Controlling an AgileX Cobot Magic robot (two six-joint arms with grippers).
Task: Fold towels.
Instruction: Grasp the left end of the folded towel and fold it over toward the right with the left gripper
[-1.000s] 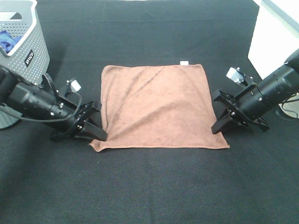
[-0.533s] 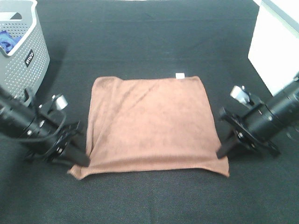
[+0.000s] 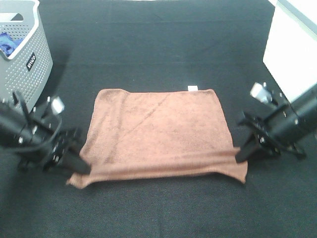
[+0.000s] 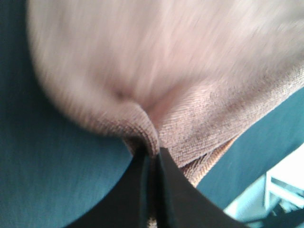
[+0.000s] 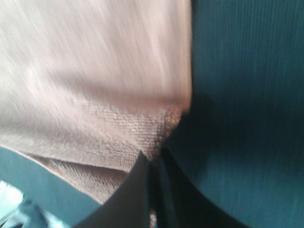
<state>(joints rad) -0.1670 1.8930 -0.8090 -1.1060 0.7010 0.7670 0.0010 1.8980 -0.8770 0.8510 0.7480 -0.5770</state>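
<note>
Pinching towel (image 3: 158,130) corners: left gripper (image 3: 83,167), right gripper (image 3: 240,155)

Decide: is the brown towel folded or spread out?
Spread: the towel lies in one layer, near corners pinched by left gripper and right gripper.

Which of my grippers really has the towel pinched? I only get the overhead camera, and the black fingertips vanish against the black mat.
Observer: Left wrist view: the left gripper is shut on the reddish-brown towel, cloth puckered into a ridge at its tips.
Operator: And the right one?
Observer: Right wrist view: the right gripper is shut on the towel's edge too, dark mat beside it.
Operator: One layer or two?
Observer: Beside each pinch a second strip of towel shows, so the edge looks doubled there; what sits inside the grip is hidden.
</note>
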